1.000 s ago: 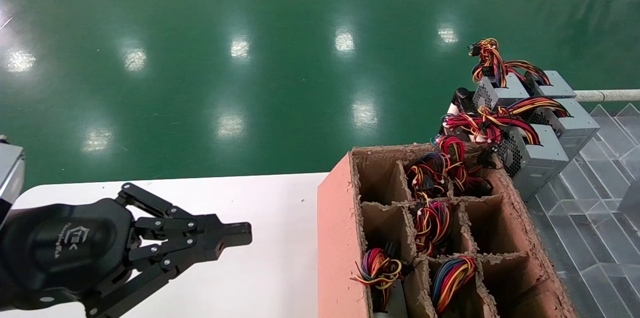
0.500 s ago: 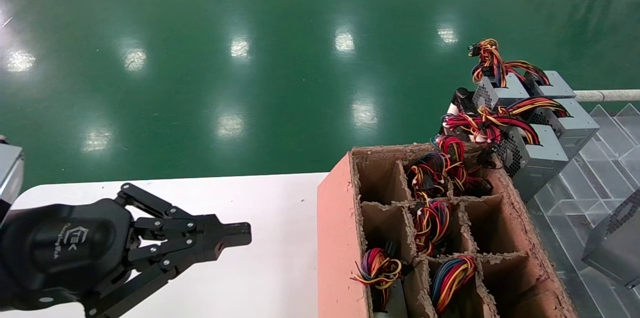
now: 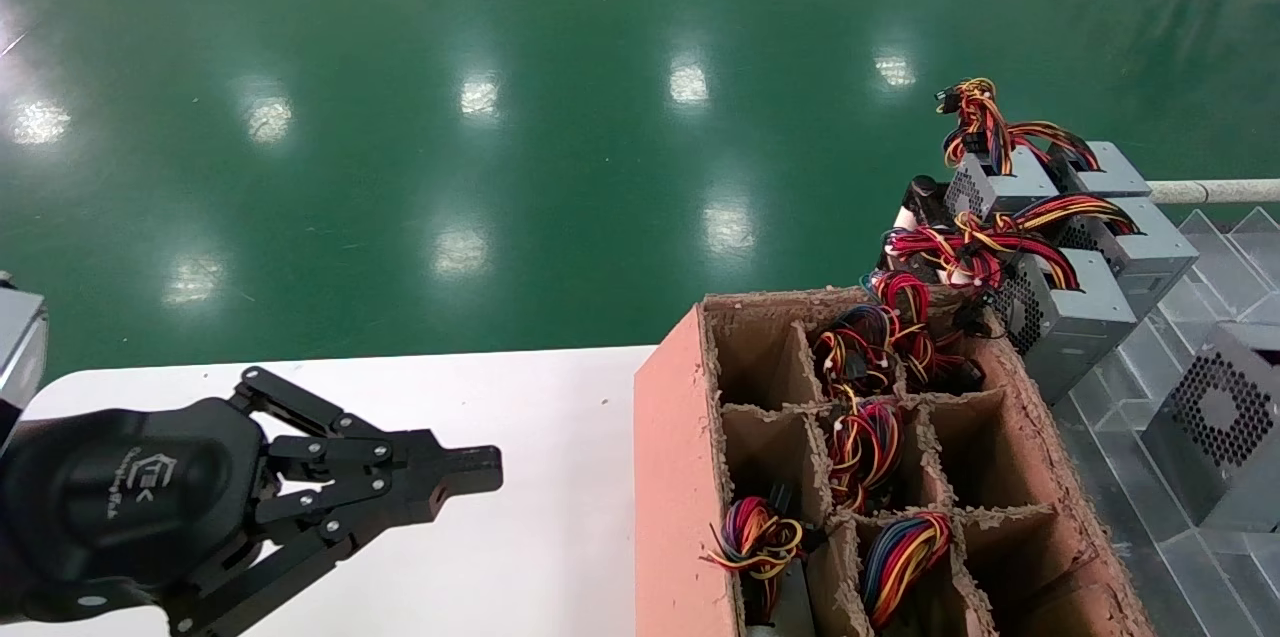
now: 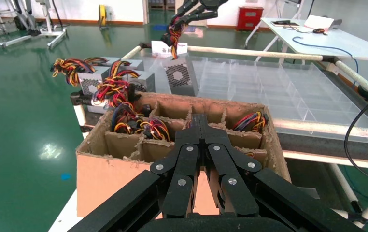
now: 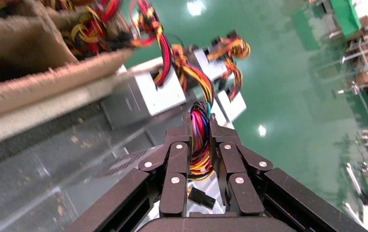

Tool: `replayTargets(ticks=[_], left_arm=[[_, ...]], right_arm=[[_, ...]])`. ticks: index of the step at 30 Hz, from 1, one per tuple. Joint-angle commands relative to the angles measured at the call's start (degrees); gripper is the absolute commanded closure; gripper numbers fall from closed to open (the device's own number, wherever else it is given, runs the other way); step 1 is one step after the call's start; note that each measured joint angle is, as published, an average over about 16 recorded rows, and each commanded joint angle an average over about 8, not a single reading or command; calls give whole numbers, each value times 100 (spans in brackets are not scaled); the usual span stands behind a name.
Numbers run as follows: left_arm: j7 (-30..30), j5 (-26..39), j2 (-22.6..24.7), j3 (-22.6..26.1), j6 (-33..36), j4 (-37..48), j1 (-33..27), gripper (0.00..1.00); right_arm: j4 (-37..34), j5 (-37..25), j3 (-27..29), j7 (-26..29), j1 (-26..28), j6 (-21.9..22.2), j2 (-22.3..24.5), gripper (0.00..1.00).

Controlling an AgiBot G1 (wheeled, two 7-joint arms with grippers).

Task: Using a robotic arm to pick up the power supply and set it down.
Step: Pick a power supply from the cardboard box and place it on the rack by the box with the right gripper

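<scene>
The right black scissor-link gripper has its fingers clamped on the red, yellow, black and blue wire bundle of the grey sheet-metal power supply. That box, with a honeycomb-perforated face and a round dark fan opening, hangs by its wires over the clear plastic divided tray, near the tray's left edge. It is beside the ragged brown cardboard crate and near four like grey boxes. The left black scissor-link gripper hovers over the white desk, its fingers pressed together on nothing.

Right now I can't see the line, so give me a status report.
Right gripper shut on wire bundle, power supply hanging over clear tray. Left gripper shut, parked over white table. Nothing blocking.
</scene>
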Motion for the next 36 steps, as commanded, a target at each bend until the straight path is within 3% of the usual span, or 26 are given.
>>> replayTargets(ticks=[1,8,16,25,33,36], left_arm=[[0,0,0,0,0,0,0,100],[1,-1,0,1,0,0,0,100],[1,-1,-1,2,-1,0,-1,100],[2,-2,-1,3,-1,0,-1,100],[2,-3,-2,4,-2,0,-1,100],[2,-3,-2,4,-2,0,-1,100]], right_arm=[[-21,-38,-35,-17,-24,69,9,100],[-163,226,-105,-266,-16,334,-130,100],[-314,514,-199,-554,-72,297,-387,100],[-264,556,-383,-540,-220,248,-94,100],[-122,942,-656,-565,-324,510,143,2],[-67,1089,-773,-603,-358,641,193,0]])
